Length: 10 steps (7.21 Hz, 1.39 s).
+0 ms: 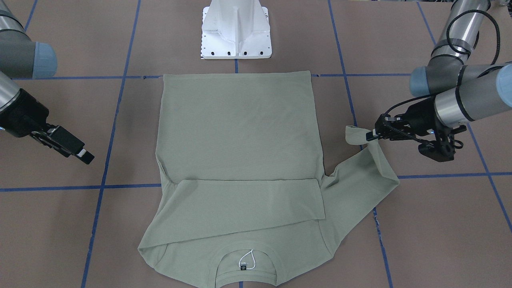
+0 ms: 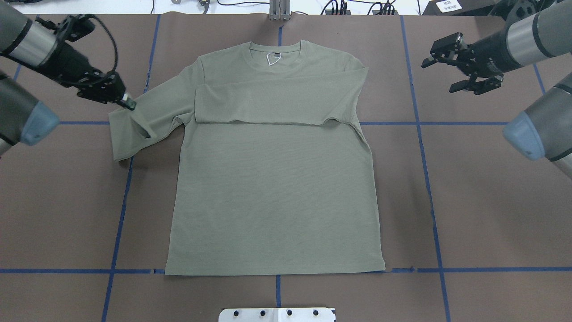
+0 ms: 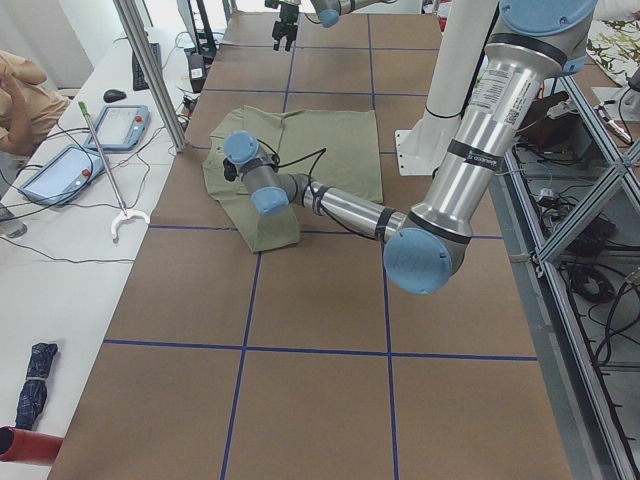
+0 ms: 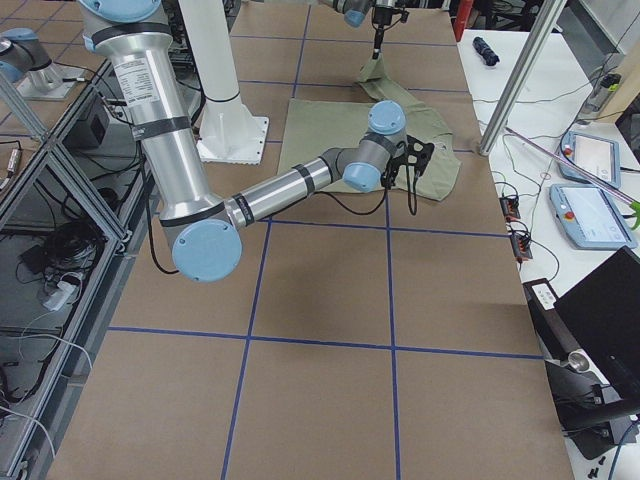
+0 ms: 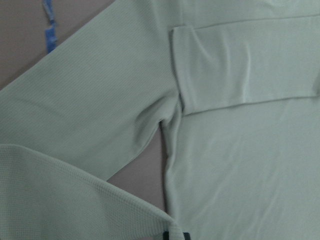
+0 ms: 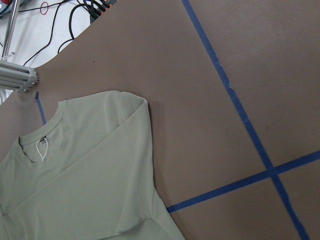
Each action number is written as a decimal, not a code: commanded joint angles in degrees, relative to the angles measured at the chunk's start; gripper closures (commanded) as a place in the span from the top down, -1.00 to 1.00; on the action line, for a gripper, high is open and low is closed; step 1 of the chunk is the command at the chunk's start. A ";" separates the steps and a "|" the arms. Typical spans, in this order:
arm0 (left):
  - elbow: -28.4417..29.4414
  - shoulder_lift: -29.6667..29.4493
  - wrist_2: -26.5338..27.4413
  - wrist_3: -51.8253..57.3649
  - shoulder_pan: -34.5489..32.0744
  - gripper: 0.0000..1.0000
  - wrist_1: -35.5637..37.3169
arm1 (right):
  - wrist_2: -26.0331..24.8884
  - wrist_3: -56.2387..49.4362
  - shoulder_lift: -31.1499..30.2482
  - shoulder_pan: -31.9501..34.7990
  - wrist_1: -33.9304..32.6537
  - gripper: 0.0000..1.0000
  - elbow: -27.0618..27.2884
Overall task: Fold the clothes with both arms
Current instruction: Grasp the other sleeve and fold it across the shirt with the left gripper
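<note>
Overhead exterior view: pale sage-green long-sleeved knit shirt (image 2: 272, 197) was observed spread flat at the centre of the brown, blue-taped bench (image 2: 491, 201), collar toward the far edge, hem toward the near edge. One sleeve (image 2: 277, 100) was seen folded across the chest. The other sleeve's cuff (image 2: 117, 134) was pinched at one corner by the black left gripper (image 2: 128, 103), toward the left edge. The black right gripper (image 2: 438, 77) was held spread near the far right corner, apart from the shirt.

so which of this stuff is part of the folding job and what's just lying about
In the job: shirt; left claw, pinching its sleeve cuff; right claw, open.
Lying about: white pedestal base; blue tape lines; control pendants on the side bench.
</note>
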 commanded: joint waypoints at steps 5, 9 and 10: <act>29.01 -41.27 38.32 -29.56 19.22 -1.00 -7.70 | 6.51 -20.14 -11.27 8.13 0.29 1.00 -0.55; 35.74 -43.16 50.72 -32.10 25.38 0.25 -15.18 | 6.60 -20.07 -11.72 8.14 0.37 1.00 -1.25; 35.74 -44.03 50.74 -33.76 25.48 0.54 -15.54 | 6.60 -19.90 -11.63 8.14 0.37 1.00 -1.17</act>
